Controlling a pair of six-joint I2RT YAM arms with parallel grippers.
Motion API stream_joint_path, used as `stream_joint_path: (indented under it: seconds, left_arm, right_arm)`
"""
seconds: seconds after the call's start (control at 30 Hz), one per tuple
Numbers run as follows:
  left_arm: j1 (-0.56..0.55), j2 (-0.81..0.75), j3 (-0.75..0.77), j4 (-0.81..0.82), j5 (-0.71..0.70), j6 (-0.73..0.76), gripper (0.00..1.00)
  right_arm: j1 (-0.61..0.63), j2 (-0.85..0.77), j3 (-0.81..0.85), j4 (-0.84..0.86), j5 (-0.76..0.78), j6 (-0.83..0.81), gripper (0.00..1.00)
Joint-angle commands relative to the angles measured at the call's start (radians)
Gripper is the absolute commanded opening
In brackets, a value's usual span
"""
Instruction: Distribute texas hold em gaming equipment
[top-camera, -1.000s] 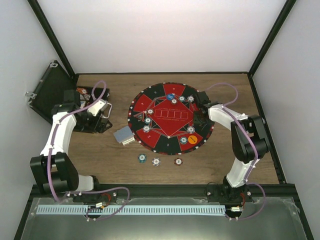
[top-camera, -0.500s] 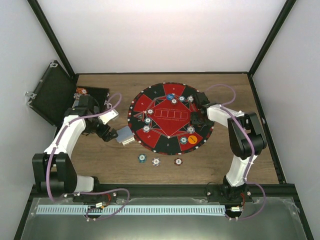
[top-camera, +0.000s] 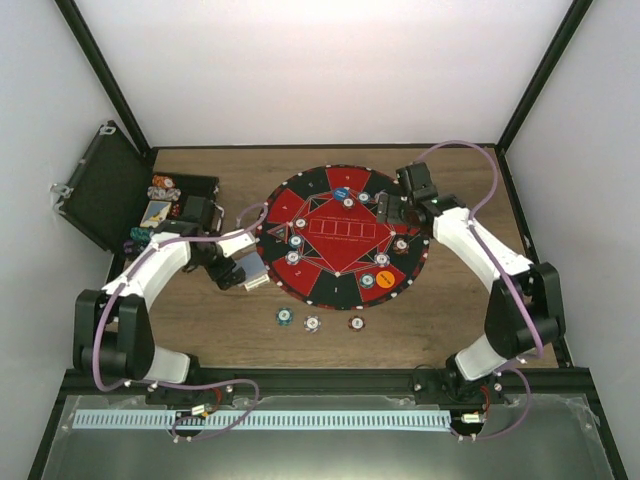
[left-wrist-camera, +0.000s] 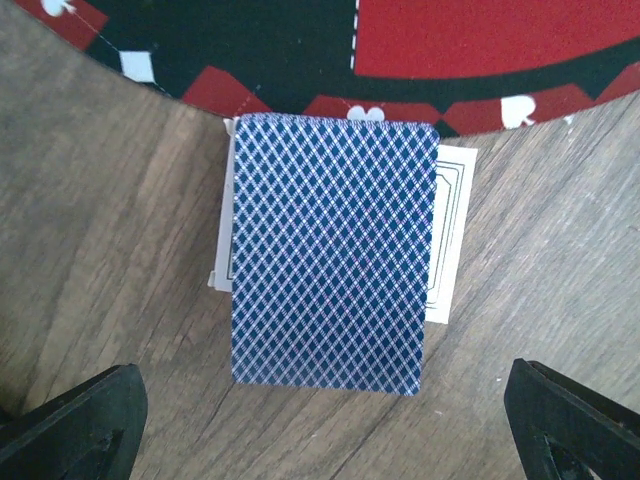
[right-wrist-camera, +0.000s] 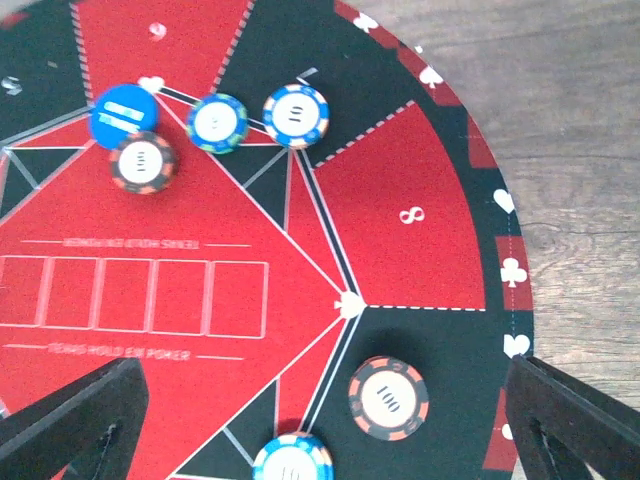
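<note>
Red mat (right-wrist-camera: 400, 170) "TEXAS HOLD EM POKER" | chip (right-wrist-camera: 388, 398) "100" | left pincer (left-wrist-camera: 320, 415), right pincer (right-wrist-camera: 320, 410) released

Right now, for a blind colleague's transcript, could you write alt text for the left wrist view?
A stack of playing cards, blue crosshatched back up, lies on the wooden table at the edge of the red-and-black mat. The left gripper hangs open above it, one fingertip in each bottom corner.

a: how's the left arm (top-camera: 160, 262) doing?
b: it's bending inward, left gripper (top-camera: 238, 272) pointing down, jaws gaping wide, holding nothing.
a: and the right arm (top-camera: 480, 248)?
b: it's reaching forward and inward, right gripper (top-camera: 388, 208) gaping too, gripping nothing.
</note>
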Motion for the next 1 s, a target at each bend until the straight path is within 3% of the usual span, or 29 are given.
stream_joint_path:
  seconds: [0.0, 0.3, 0.97]
  left_arm:
    - [-0.041, 0.036, -0.024, 0.064, -0.090, 0.013, 1.00]
    - [-0.083, 0.042, -0.071, 0.108, -0.127, -0.012, 1.00]
    - [-0.092, 0.094, -0.105, 0.182, -0.179, -0.051, 1.00]
  right_arm:
    - [0.045, -0.072, 0.034, -0.049, -0.005, -0.003, 1.00]
    - [0.123, -0.098, 0.041, -0.071, -0.016, 0.015, 1.00]
    - [0.167, -0.119, 0.037, -0.091, -0.037, 0.022, 1.00]
